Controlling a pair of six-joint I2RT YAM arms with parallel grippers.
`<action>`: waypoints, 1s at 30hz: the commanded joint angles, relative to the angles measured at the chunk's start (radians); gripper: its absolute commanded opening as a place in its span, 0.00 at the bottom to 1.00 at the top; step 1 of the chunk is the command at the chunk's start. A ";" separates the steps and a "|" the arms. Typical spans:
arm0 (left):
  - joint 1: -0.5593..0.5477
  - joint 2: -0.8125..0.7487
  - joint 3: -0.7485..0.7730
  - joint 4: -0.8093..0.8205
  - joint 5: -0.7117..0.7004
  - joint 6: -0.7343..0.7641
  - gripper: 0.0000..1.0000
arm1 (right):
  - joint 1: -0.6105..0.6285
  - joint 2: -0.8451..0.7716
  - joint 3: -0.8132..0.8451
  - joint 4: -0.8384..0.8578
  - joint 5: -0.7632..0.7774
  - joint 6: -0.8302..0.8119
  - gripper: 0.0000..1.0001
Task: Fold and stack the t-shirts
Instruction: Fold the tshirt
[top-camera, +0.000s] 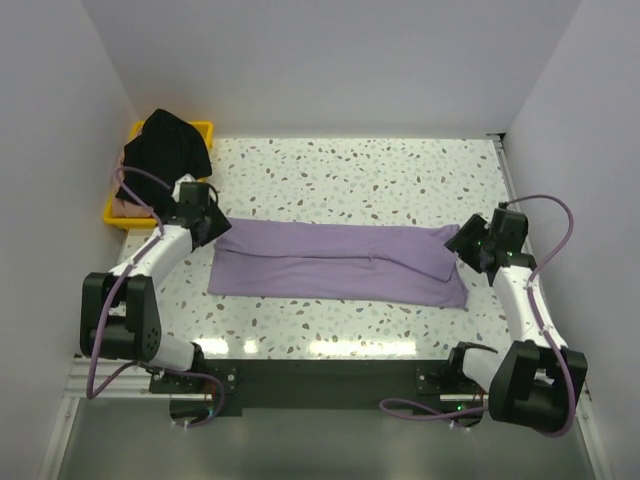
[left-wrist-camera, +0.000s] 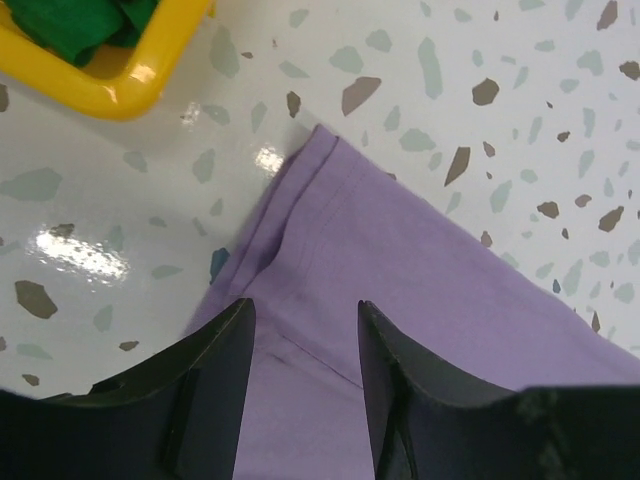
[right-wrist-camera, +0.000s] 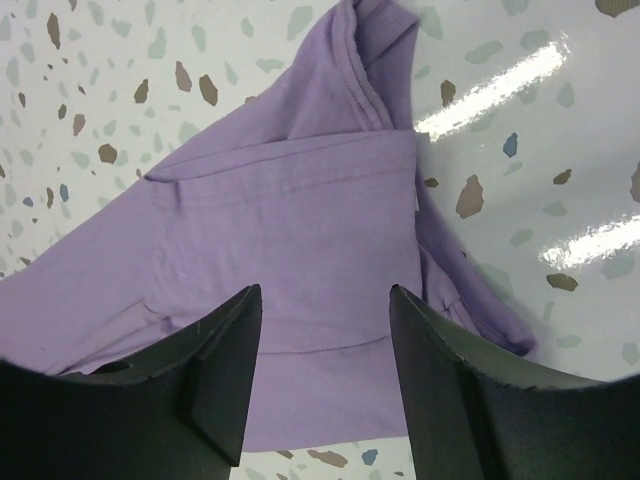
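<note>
The lavender-purple t-shirt (top-camera: 335, 262) lies folded into a long band across the middle of the table. My left gripper (top-camera: 214, 226) is open over its left end, with nothing between the fingers; that end shows in the left wrist view (left-wrist-camera: 400, 260). My right gripper (top-camera: 462, 246) is open over its right end, where the cloth (right-wrist-camera: 290, 220) is bunched and layered. The black t-shirt (top-camera: 167, 146) is heaped on the yellow tray (top-camera: 200, 128) at the far left. A bit of pale pink cloth (top-camera: 124, 205) shows under it.
The yellow tray's corner (left-wrist-camera: 110, 90) lies close to my left gripper, with green cloth (left-wrist-camera: 80, 22) inside it. White walls close in the table on the left, back and right. Purple cables loop from both arms.
</note>
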 joint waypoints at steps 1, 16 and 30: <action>-0.032 -0.024 -0.002 0.057 0.074 -0.005 0.50 | 0.011 0.026 0.064 0.031 -0.056 -0.035 0.58; -0.076 -0.139 0.085 -0.069 0.340 0.234 0.49 | 0.402 0.472 0.361 0.045 0.289 -0.060 0.53; -0.076 -0.246 -0.048 -0.036 0.377 0.298 0.50 | 0.542 0.649 0.484 0.051 0.467 -0.021 0.51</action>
